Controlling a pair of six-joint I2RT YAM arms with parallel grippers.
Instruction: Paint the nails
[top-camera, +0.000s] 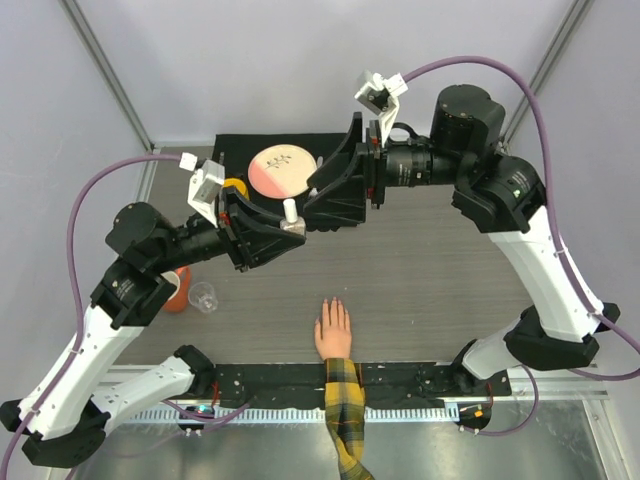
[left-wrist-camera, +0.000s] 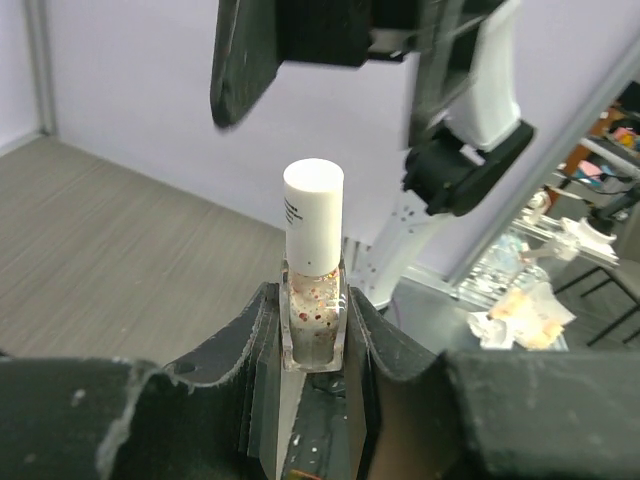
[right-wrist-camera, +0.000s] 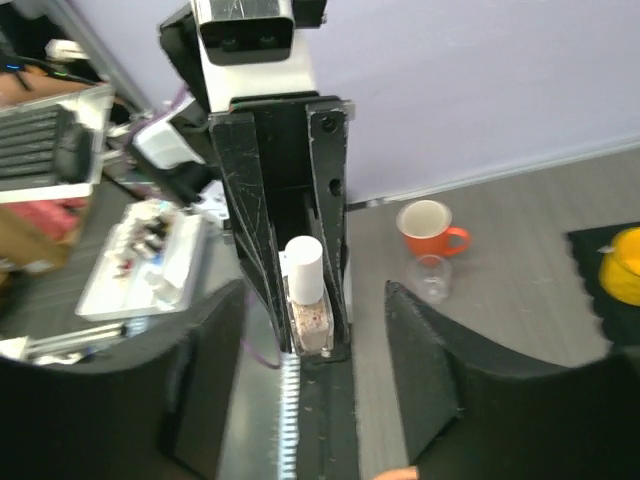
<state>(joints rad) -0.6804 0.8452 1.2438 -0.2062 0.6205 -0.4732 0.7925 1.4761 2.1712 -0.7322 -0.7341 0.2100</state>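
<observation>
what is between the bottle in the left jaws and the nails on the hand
Nothing visible. The table between the bottle, clamped in the left gripper jaws, and the nails lies bare; the orange cup and clear cup sit off to the left. Its white cap is on.

From above, the nails are too small to tell whether any carry colour, and the plaid sleeve runs off the bottom edge. The left arm covers much of the orange cup. The bottle hides its base inside the left claw.
</observation>
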